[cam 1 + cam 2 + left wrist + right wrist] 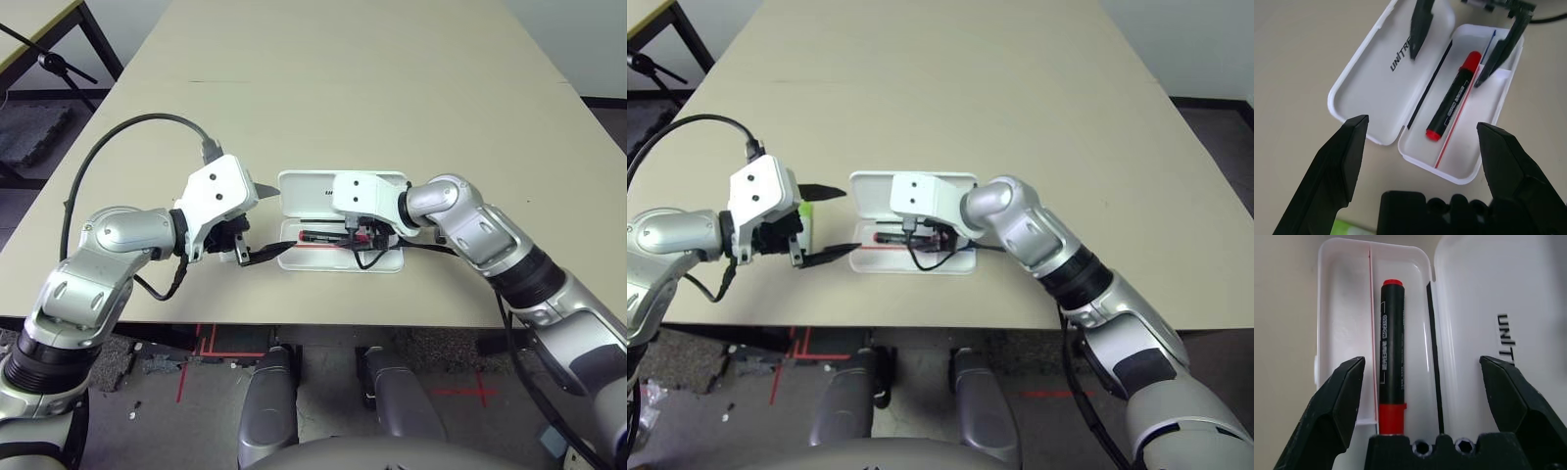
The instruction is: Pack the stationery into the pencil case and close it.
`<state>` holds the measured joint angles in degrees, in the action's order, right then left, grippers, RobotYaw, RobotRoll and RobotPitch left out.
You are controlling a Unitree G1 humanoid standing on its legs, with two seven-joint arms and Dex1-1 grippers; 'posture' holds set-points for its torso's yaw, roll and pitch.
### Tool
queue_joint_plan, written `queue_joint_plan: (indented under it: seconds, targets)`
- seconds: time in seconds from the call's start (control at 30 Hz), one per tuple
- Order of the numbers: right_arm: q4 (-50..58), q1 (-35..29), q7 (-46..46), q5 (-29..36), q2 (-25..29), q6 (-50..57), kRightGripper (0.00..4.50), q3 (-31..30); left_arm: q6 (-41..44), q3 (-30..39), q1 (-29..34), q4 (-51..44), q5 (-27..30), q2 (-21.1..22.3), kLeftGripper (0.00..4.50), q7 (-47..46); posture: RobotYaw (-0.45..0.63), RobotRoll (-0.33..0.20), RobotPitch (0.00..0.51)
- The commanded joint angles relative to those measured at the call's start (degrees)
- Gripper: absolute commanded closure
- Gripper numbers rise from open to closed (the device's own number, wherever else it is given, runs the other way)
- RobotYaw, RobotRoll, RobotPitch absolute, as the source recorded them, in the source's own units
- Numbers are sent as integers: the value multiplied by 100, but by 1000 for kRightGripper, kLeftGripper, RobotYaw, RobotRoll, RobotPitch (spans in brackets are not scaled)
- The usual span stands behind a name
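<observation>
The white pencil case (296, 258) lies open on the tabletop (343, 108), lid laid back, with the black-and-red marker pen (1392, 347) resting lengthwise in the base, beside the thin red line. The right end effector (1421, 394) is above the case, fingers spread wide, holding nothing; the marker lies beneath, between its fingers and nearer one of them. The left end effector (1422, 127) is also wide open and empty, just beside the case, with the lime-green-capped stick (805, 225) close by it.
</observation>
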<state>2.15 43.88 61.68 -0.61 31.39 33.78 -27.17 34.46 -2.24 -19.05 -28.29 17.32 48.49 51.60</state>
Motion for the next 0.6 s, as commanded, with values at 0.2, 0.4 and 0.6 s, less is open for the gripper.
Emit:
queue_joint_plan:
  seconds: [0.2,0.4,0.6]
  targets:
    - [146,-211,987,1137,825,487,15,997,908,105,230,-67,-32,85,0,-518,93,0,172]
    - [133,-467,1528,1542,1454,410,15,1251,2190,102,18,-17,-74,38,0,-1110,91,0,182]
    - [152,-631,1695,1598,1730,358,15,1252,3795,435,-513,303,46,-531,0,-1867,83,0,193]
